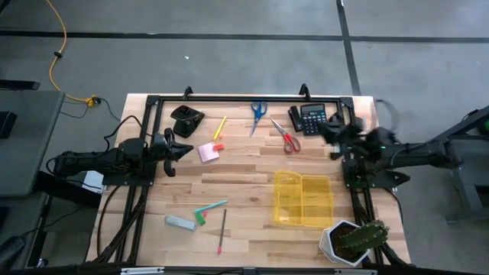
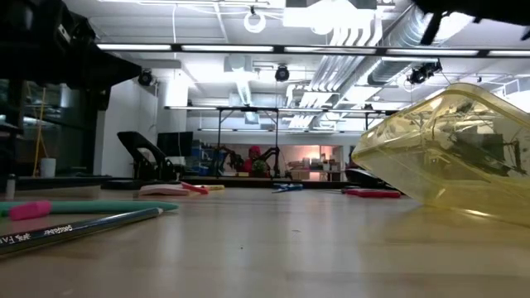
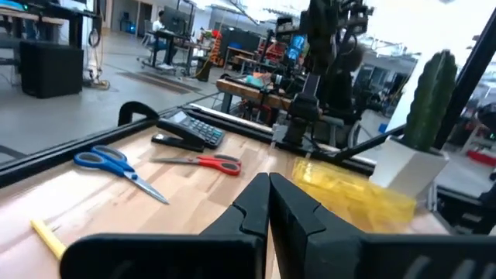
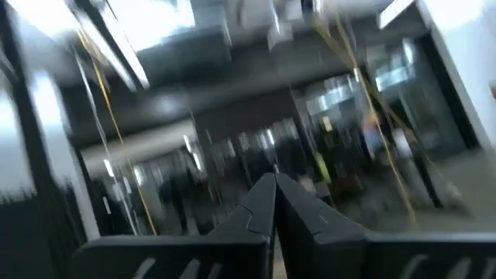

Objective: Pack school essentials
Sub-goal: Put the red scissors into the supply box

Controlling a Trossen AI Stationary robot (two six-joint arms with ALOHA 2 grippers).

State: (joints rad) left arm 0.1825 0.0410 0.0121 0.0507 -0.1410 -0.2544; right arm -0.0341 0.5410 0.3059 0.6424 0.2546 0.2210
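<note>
The left arm is waiting at the table's side, the right arm is moving, and nothing is packed: the task is judged to be at its very start. The left gripper (image 1: pixel 186 148) is hovering with jaws closed and empty, near the pink sticky-note pad (image 1: pixel 208 152) and yellow marker (image 1: pixel 220 127). Further right are lying the teal pen (image 1: pixel 210 207), reddish pencil (image 1: pixel 221 232), blue-handled scissors (image 1: pixel 258 113) and red-handled scissors (image 1: pixel 287 138). The yellow case (image 1: pixel 303 199) is sitting open. The right gripper (image 1: pixel 330 136), blurred, is closed above the calculator (image 1: pixel 312 118). Next, probably, 1 gripper must open over an item.

Bright ceiling strip lights; right wrist view heavily motion-blurred.
</note>
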